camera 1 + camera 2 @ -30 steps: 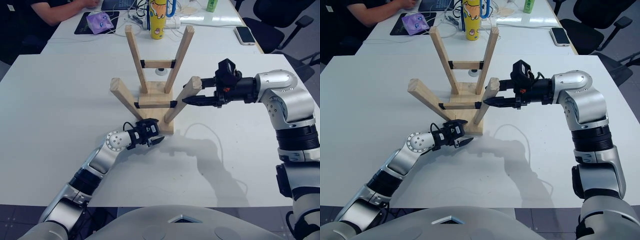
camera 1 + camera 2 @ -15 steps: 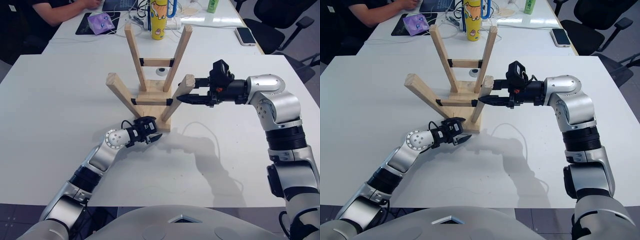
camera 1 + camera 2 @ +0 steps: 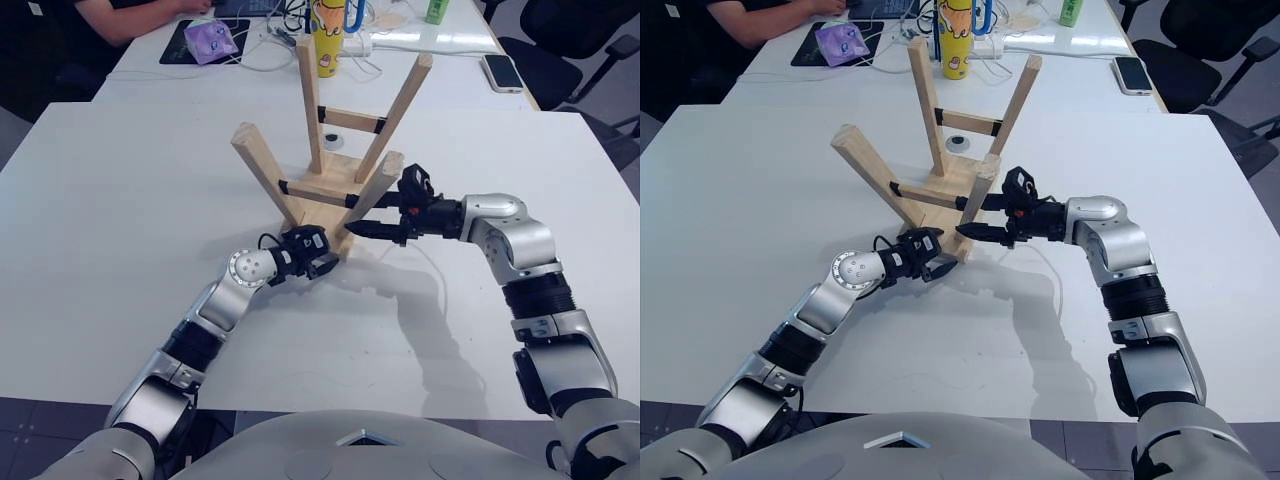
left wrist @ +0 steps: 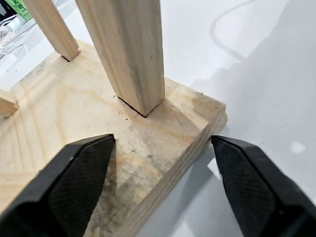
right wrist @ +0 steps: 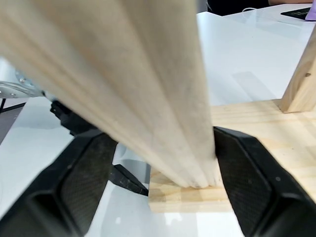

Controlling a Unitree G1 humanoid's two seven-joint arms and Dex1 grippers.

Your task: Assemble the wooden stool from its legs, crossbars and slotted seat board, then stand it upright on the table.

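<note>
- Judging from the head views, assembly looks finished: the stool (image 3: 335, 180) has four legs (image 3: 262, 170) seated in the seat board (image 4: 148, 148), and two crossbars (image 3: 350, 120) join the leg pairs.
- What is left, as I read it, is the flip. The stool rests upside down near the middle of the desk (image 3: 120, 230), board down and legs pointing up, so it is not yet upright.
- The left end effector (image 4: 162, 145) is open at the board's 7 o'clock corner. One finger hangs over the board's face and the other over bare desk just beside the edge; neither presses the wood.
- The right end effector (image 5: 165, 138) comes in from 3 o'clock and is part open around the near leg (image 3: 380, 182), low down close to the board, with pads beside opposite faces.
- Turning the stool over will likely need both holds firm, and both have yet to close.
- No brand, label or writing shows on the wood. A yellow cup (image 3: 328, 40) at 12 o'clock beyond the stool carries a cartoon figure; any lettering there is too small to read.
</note>
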